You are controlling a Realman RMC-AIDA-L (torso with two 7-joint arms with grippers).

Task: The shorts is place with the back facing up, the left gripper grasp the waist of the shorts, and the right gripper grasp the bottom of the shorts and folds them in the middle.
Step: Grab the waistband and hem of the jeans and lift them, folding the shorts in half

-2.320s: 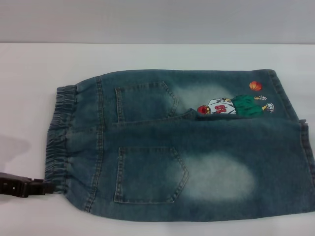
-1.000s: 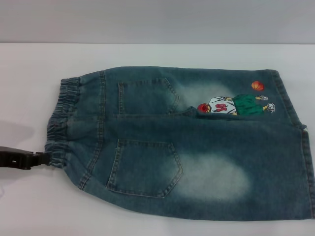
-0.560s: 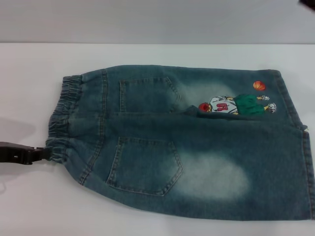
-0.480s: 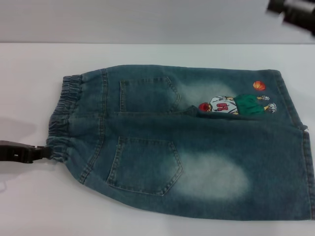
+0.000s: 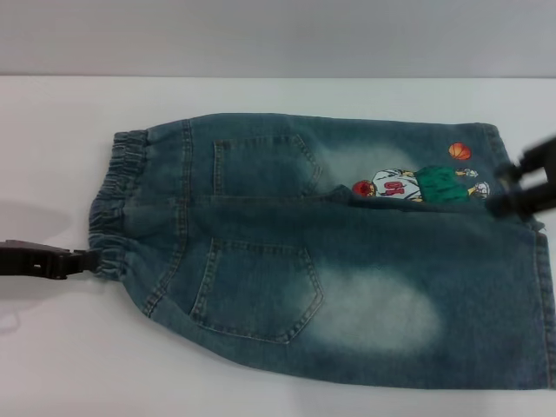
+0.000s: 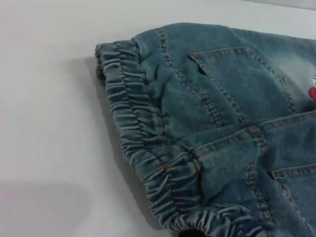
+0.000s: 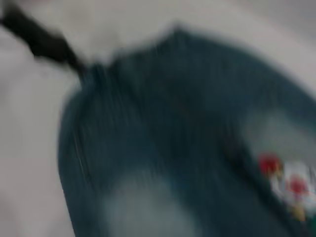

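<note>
Shorts (image 5: 347,261): blue washed denim, pale faded patches, spread flat, back up, two patch pockets showing, lengthwise across worktop, stopping short of near edge. Waist (image 5: 113,204): ruched elastic band, toward left edge; near corner bunched. Hems (image 5: 543,295): straight, at right edge, partly out of view. Basketball-player print (image 5: 421,185) on far leg, near hem, orange ball beside.

White bench (image 5: 261,95) fills most of head view, surface plain and matte. Far edge straight, running across upper part of view. Behind it, plain grey wall (image 5: 278,35), featureless. Light soft and even. Faint grey shadow (image 5: 26,230) on bench at left side. In left wrist view, same white surface, dim shadow patch (image 6: 44,207) near one corner.
</note>
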